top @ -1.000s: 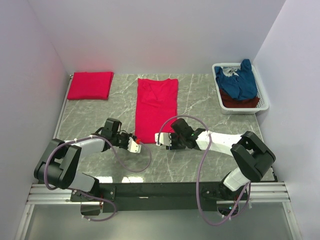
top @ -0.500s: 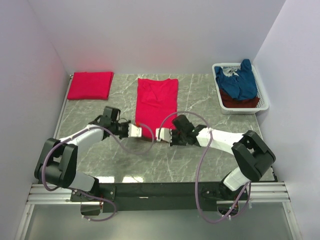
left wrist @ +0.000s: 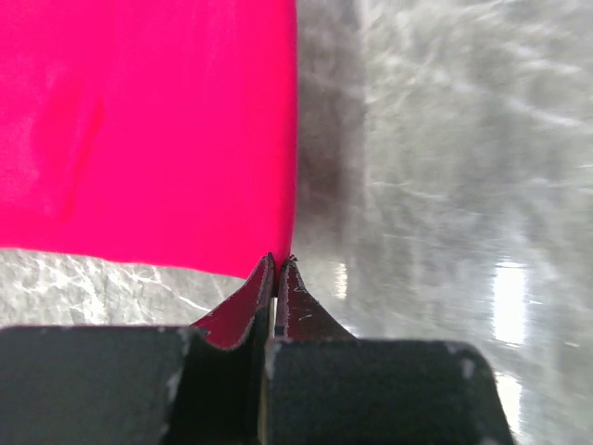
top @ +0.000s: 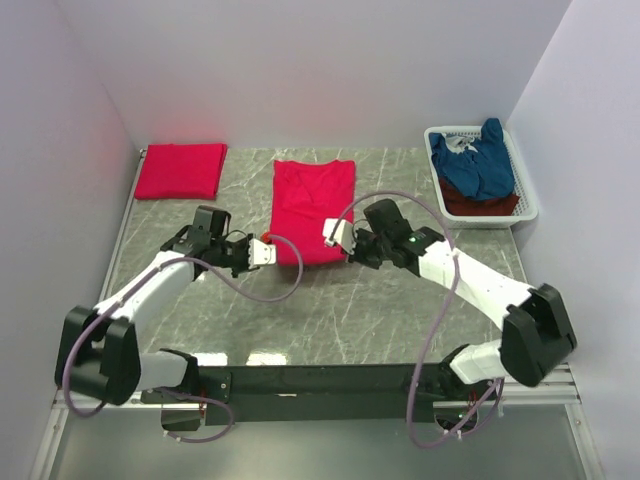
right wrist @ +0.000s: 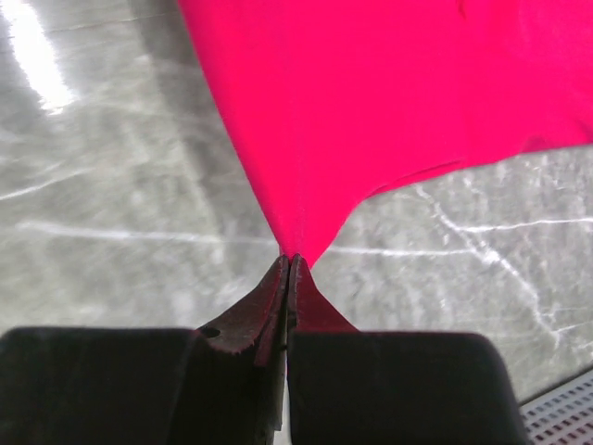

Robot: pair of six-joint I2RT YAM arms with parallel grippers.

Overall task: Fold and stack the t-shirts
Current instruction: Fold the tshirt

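Observation:
A bright red t-shirt (top: 313, 200) lies as a long folded strip in the middle of the marble table (top: 400, 300). My left gripper (top: 270, 247) is shut on its near left corner, and my right gripper (top: 340, 243) is shut on its near right corner. In the left wrist view the red t-shirt (left wrist: 148, 120) runs down into the closed left gripper (left wrist: 276, 262). In the right wrist view the red t-shirt (right wrist: 389, 93) is drawn to a point in the closed right gripper (right wrist: 290, 260). Another red t-shirt (top: 181, 170) lies folded at the back left.
A white basket (top: 525, 195) at the back right holds a navy blue t-shirt (top: 480, 160) over a darker red one (top: 480, 205). A corner of the basket (right wrist: 561, 417) shows in the right wrist view. White walls close in the table on three sides.
Both grippers have shut on the shirt's near corners and moved up, lifting the near hem off the table. The shirt now looks shorter.

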